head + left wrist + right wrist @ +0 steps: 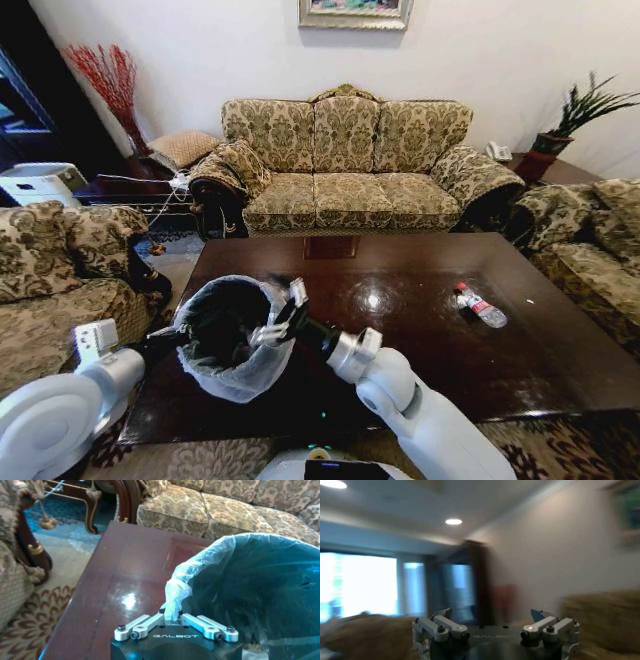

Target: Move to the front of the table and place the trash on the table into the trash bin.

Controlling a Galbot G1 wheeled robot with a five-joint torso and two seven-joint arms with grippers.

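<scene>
The trash bin (232,335), black with a white liner, hangs over the front left part of the dark brown table (400,350). My left gripper (183,338) is shut on its rim, and in the left wrist view the left gripper (172,618) pinches the liner edge of the trash bin (250,592). Over the bin's mouth my right gripper (283,312) is open and holds nothing. In the right wrist view the right gripper (491,615) points at the room's far wall. One piece of trash, a clear bottle (481,306) with a red cap, lies on the table's right side.
A patterned three-seat sofa (345,165) stands behind the table. An armchair (60,270) is at the left and another (590,240) at the right. A potted plant (570,125) sits at the back right. Patterned rug borders the table's front edge.
</scene>
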